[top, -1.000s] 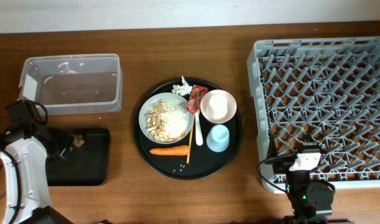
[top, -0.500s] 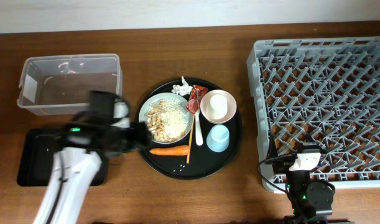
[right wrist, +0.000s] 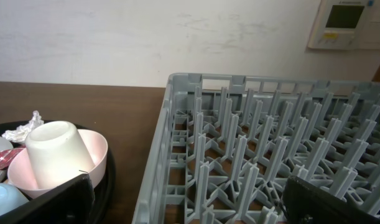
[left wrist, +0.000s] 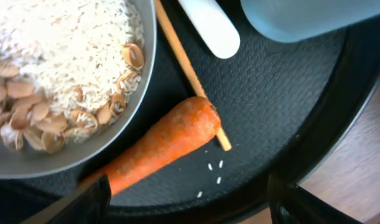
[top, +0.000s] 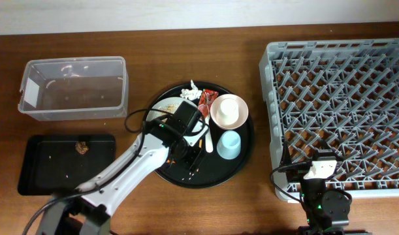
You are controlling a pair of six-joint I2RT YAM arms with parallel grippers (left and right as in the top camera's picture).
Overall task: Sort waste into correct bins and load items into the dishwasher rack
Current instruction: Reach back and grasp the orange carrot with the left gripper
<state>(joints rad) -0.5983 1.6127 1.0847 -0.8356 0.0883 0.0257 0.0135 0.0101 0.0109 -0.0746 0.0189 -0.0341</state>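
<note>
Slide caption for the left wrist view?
Open left gripper over the carrot beside the rice plate on the round black tray.

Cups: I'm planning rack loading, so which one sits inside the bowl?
The small white cup, nested in the cream-pink bowl; the light blue cup rests directly on the round black tray.

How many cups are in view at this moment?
2. The blue cup sits on the round tray; the white cup rests in the pink bowl beside it. The arm hides part of the tray.
</note>
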